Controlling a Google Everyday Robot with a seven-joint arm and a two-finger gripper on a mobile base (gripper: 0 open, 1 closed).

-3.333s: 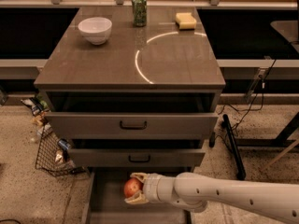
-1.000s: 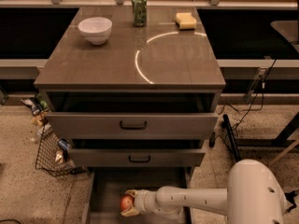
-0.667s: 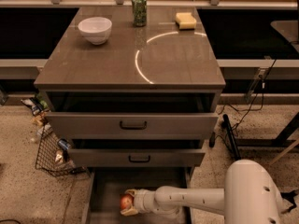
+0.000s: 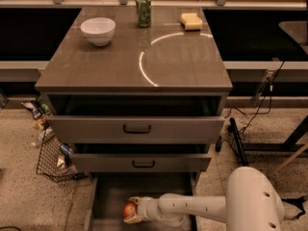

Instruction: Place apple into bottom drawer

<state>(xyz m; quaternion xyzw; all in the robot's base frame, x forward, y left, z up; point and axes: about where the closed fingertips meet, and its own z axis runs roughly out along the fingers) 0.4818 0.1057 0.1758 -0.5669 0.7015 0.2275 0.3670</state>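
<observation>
Now sunk lower into the deep grey-brown bottom drawer (image 4: 113,192), with white two-finger gripper (image 4: 131,211) loosening around the round red-orange apple (image 4: 127,210); ready for release

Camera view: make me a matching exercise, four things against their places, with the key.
Things: 1 apple; 2 bowl; 3 can; 4 sponge.
Places: A far right of the cabinet top; B in the end effector, inside the bottom drawer; C far left of the top; D far middle of the top.
Pairs: 1-B, 2-C, 3-D, 4-A.
</observation>
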